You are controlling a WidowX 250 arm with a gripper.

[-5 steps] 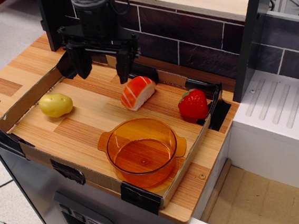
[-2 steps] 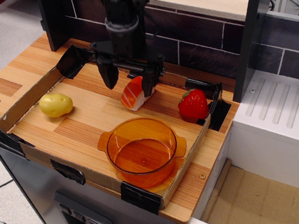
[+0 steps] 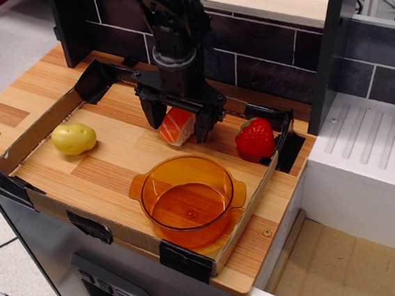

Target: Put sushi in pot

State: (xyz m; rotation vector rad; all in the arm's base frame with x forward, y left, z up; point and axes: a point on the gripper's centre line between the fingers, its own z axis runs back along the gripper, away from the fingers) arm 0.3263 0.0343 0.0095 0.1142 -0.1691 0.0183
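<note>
The sushi [image 3: 175, 128], white rice under an orange slab with white stripes, lies on the wooden board in the middle of the tray. My gripper [image 3: 179, 124] is open and lowered over it, one black finger on each side of the sushi; I cannot tell if they touch it. The upper part of the sushi is hidden by the gripper. The amber see-through pot [image 3: 188, 199] stands empty in front of the sushi, near the tray's front edge.
A yellow potato [image 3: 73, 138] lies at the left and a red strawberry [image 3: 255, 138] at the right. A low cardboard rim [image 3: 53, 208] with black tape corners surrounds the board. A dark brick wall stands behind; a white dish rack is at the right.
My gripper has moved right and down from the back left of the tray and now straddles the sushi. The sushi, pot, potato and strawberry have not moved.
</note>
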